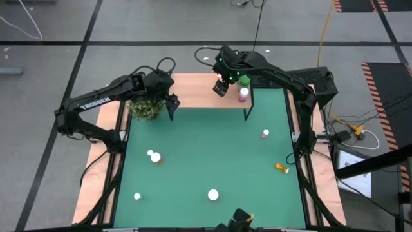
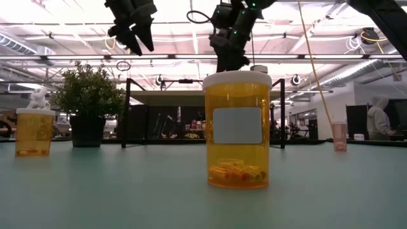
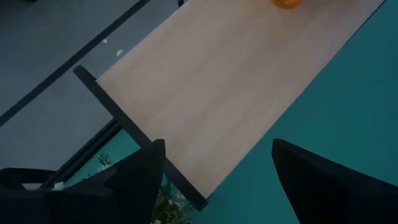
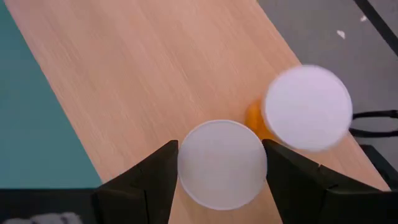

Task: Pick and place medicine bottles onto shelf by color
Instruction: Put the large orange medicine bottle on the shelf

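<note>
**Setting a bottle on the shelf**

Hovering over the low light-wood shelf [image 4: 143, 74], the right gripper [image 4: 221, 163] is clasping a white-capped cylindrical bottle [image 4: 222, 163] upright between its fingers, just beside an orange-bodied white-capped bottle [image 4: 306, 116]. The left gripper [image 3: 214, 171], fingers spread and empty, is waiting above the shelf's other end.

The shelf [image 1: 193, 91] lies bare between the plant [image 1: 145, 108] and clustered bottles [image 1: 243, 90].

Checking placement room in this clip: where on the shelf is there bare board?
The shelf is bare from the plant to the right gripper. Its right end is crowded: the green-capped bottle, the pink bottle, and the white-capped bottles.
</note>
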